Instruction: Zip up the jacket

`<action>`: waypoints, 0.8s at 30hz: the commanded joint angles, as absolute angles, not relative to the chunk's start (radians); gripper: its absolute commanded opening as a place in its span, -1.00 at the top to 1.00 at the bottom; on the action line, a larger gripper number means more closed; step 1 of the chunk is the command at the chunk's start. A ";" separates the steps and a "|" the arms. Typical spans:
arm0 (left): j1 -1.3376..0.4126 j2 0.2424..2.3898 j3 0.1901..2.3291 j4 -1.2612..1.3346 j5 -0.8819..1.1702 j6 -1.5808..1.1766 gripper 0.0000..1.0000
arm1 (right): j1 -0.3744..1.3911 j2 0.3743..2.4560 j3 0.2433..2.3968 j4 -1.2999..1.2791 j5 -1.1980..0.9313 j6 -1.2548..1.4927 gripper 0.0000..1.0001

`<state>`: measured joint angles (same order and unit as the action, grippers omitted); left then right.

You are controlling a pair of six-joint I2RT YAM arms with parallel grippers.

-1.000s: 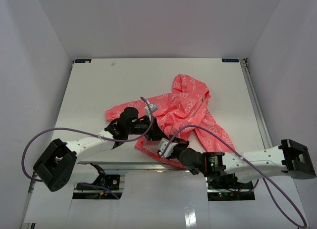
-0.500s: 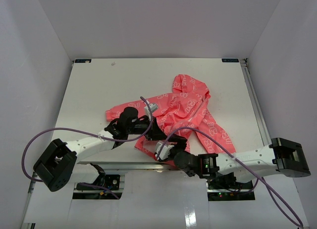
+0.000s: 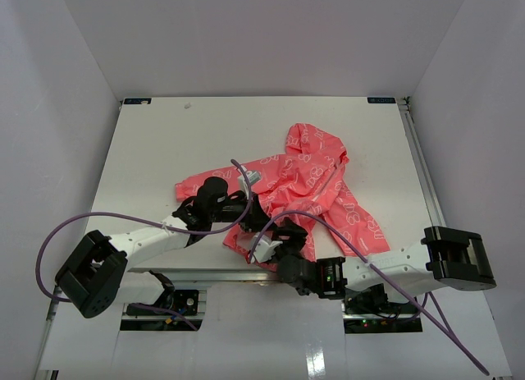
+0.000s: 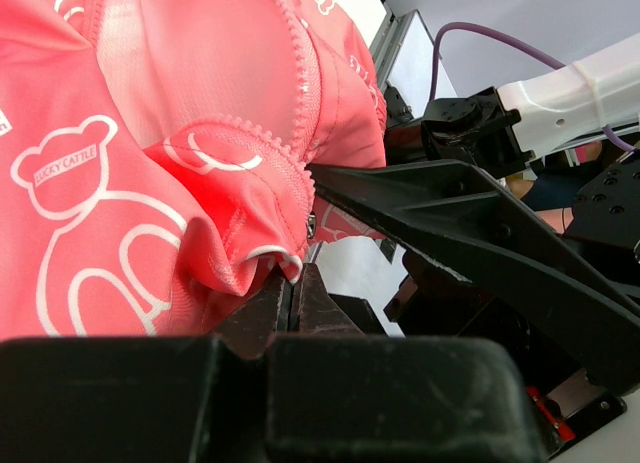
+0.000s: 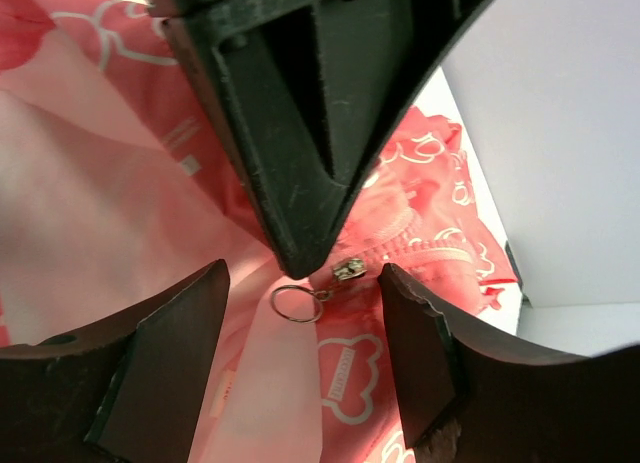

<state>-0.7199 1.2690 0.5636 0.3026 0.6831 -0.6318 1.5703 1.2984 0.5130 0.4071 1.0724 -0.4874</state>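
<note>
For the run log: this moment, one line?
left tool shut on jacket edge | right tool open at zipper pull | zipper open

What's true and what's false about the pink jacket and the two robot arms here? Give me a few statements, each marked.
1. The left gripper is shut on the jacket's edge. True.
2. The right gripper is clamped on the zipper pull. False: its jaws stand open, with the pull and its ring between them, ungripped.
3. The jacket lies neatly folded. False: it lies rumpled, one sleeve stretched out.
4. The jacket carries white bear prints. True.
5. The jacket lies on a white table. True.
</note>
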 commanded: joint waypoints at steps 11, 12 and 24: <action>-0.709 1.262 0.564 0.297 0.687 -0.624 1.00 | 1.594 1.258 0.589 0.352 1.166 -0.434 0.15; -0.709 1.262 0.566 0.296 0.684 -0.622 1.00 | 1.599 1.252 0.595 0.342 1.167 -0.427 0.17; -0.709 1.265 0.566 0.285 0.674 -0.612 1.00 | 1.602 1.170 0.597 0.256 1.110 -0.362 0.34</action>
